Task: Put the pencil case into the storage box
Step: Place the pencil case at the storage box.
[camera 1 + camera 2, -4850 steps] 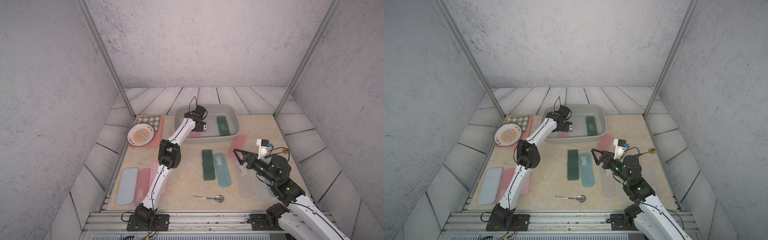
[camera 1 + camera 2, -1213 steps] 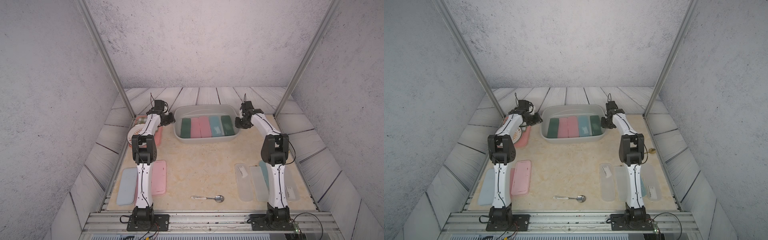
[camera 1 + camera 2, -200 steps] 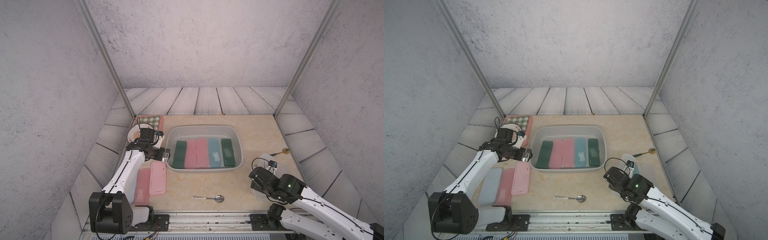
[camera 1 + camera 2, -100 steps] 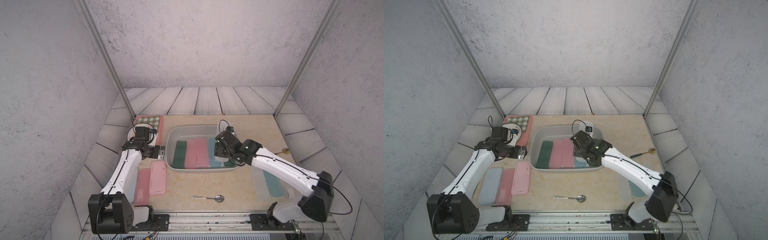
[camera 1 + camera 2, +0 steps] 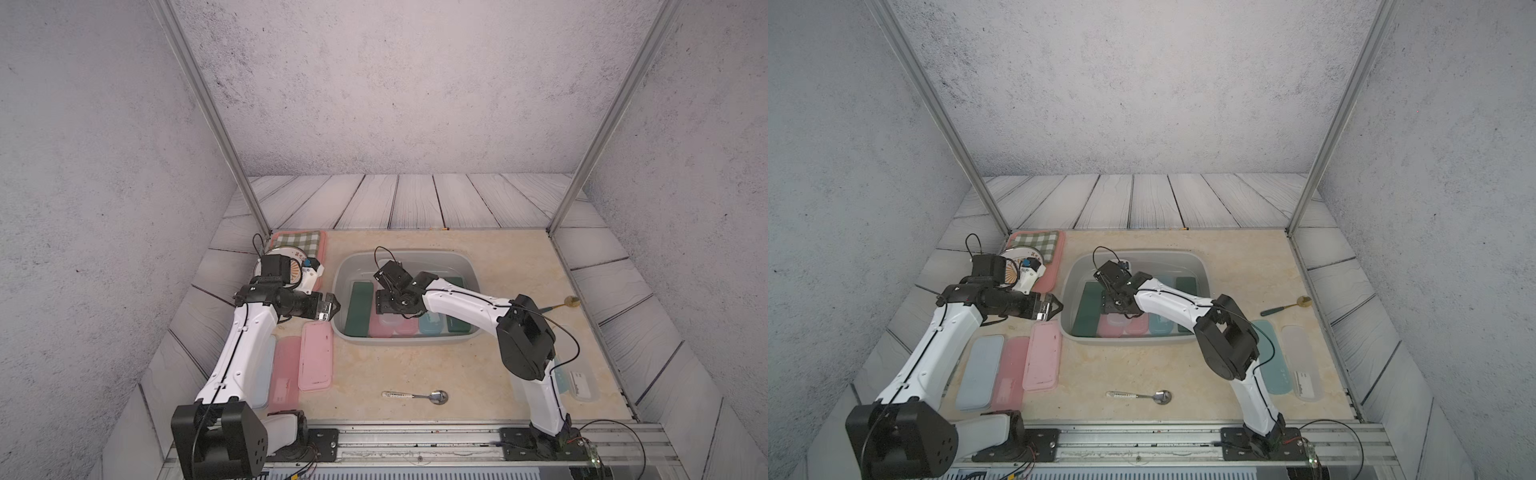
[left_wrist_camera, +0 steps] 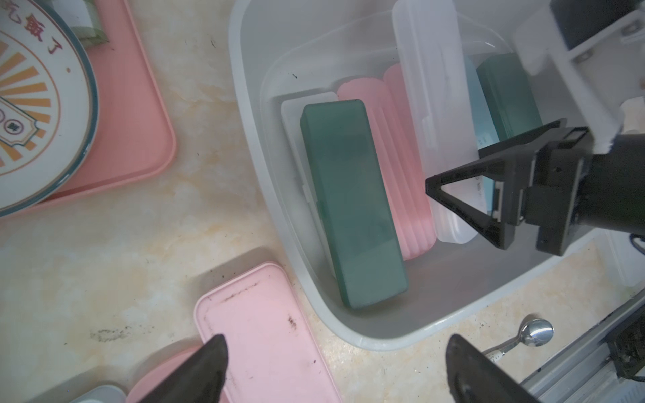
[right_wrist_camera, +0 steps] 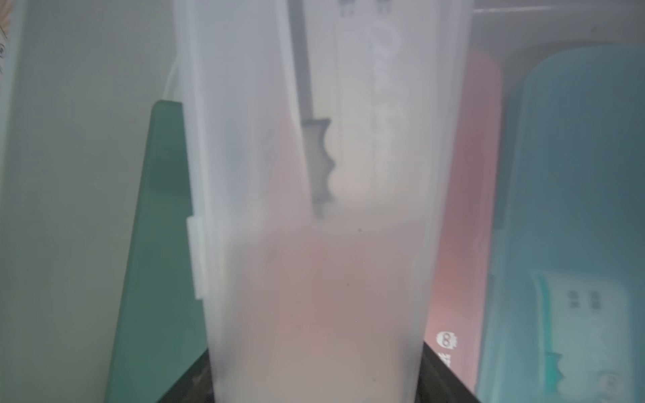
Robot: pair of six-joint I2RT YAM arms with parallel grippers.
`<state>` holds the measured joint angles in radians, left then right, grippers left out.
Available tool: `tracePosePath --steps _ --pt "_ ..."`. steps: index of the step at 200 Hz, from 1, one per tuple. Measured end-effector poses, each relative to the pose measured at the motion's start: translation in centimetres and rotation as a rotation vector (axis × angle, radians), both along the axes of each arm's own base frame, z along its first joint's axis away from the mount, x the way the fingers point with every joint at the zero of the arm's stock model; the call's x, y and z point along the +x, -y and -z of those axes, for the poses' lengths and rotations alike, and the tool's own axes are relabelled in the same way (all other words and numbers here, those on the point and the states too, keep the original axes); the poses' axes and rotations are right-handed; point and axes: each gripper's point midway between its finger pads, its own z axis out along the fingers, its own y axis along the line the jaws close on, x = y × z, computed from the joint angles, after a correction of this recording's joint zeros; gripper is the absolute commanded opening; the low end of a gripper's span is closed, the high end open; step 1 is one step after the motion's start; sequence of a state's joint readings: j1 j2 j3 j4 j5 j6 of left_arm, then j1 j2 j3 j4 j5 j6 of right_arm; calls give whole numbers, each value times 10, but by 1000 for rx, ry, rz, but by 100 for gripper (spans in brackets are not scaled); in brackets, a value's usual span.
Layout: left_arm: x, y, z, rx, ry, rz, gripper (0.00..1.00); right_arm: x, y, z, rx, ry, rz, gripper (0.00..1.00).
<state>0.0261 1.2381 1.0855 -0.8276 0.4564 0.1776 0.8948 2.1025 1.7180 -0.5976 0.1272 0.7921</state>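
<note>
Right wrist view: my right tool (image 7: 317, 380) clamped on clear pencil case (image 7: 314, 209), low inside storage box (image 6: 253, 115), over 2 pink cases (image 6: 384, 139). My left tool (image 6: 335, 345) apart, empty, beside box wall. Risk: row below looks full, released case may perch tilted, slide onto neighbours.

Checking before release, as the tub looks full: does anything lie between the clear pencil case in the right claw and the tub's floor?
Yes. The clear pencil case, held by the right claw inside the storage box, hangs right above the pink cases on the floor; it would land on them, not the bottom.
</note>
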Motion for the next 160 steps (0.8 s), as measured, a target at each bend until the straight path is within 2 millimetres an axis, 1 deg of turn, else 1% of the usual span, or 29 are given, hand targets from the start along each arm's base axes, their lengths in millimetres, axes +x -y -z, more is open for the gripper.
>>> tracePosePath --steps 28,52,73,106,160 --pt "2 -11 3 65 4 -23 98 1 -10 18 0 -32 -15 57" --pt "2 -17 5 98 6 -33 98 4 -18 25 1 -40 -21 59" --pt "3 -19 6 111 7 -39 98 6 -22 25 1 -43 -24 63" --pt "3 -22 7 118 4 -45 98 9 -27 24 5 -40 -25 73" --pt "2 -24 10 117 -4 -52 98 5 -29 25 1 -39 -40 86"
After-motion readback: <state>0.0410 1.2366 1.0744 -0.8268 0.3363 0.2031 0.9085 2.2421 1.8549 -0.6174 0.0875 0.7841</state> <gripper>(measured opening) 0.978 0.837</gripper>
